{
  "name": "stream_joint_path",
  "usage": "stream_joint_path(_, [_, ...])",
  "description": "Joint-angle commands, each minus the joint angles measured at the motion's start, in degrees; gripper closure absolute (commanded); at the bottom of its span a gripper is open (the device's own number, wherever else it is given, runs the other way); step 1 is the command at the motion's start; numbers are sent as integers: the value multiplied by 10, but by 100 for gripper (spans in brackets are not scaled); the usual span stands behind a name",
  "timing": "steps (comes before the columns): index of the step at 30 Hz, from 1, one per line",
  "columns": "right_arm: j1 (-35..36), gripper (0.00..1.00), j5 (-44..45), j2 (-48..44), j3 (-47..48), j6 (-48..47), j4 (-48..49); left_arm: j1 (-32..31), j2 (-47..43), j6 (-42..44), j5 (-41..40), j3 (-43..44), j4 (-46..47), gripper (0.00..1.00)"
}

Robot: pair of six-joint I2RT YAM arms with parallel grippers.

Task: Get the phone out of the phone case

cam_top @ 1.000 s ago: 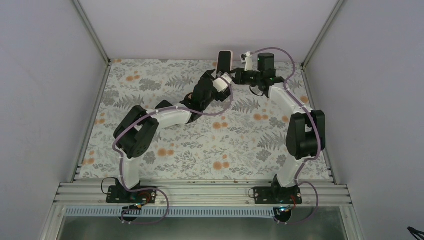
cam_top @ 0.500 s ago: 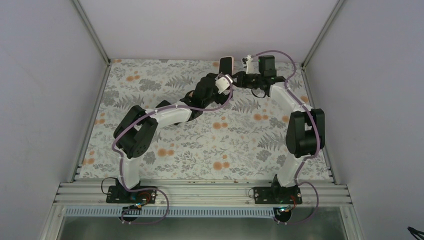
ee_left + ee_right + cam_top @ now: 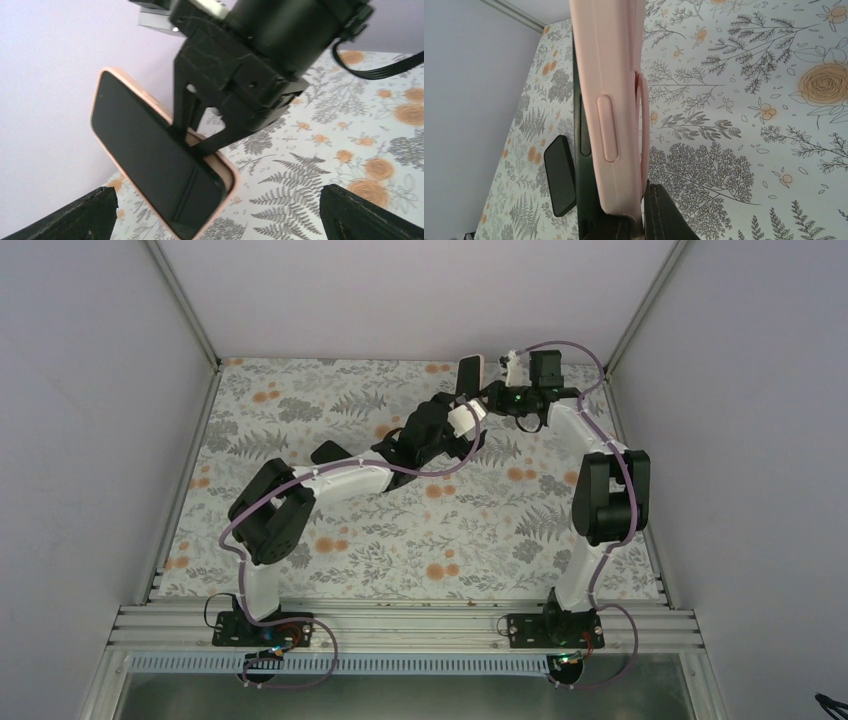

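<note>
Right jaws around phone case [image 3: 611,100] (aloft)

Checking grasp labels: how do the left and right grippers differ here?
The right gripper is shut on the cased phone, holding it off the table; the left gripper is open, holding nothing. Right fingers sit close together on it; left fingers spread wide, facing the screen. Both hang near the far wall.

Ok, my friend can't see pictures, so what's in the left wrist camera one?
A phone with a dark screen, in a pink case, is held up, tilted, by the right gripper, whose black fingers pinch its edge. Behind is the flowery table, and the left gripper shows its own fingertips wide apart at the bottom corners.
</note>
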Motion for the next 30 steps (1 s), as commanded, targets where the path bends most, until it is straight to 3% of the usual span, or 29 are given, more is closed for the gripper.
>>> stream_joint_path(1, [-5, 97, -20, -10, 14, -9, 22, 6, -15, 24, -67, -1, 36, 0])
stream_joint_path(8, [-4, 97, -29, -19, 10, -4, 20, 15, -6, 69, -138, -27, 106, 0])
stream_joint_path(30, [-3, 97, -25, -8, 25, 4, 22, 7, 7, 35, -73, -1, 46, 0])
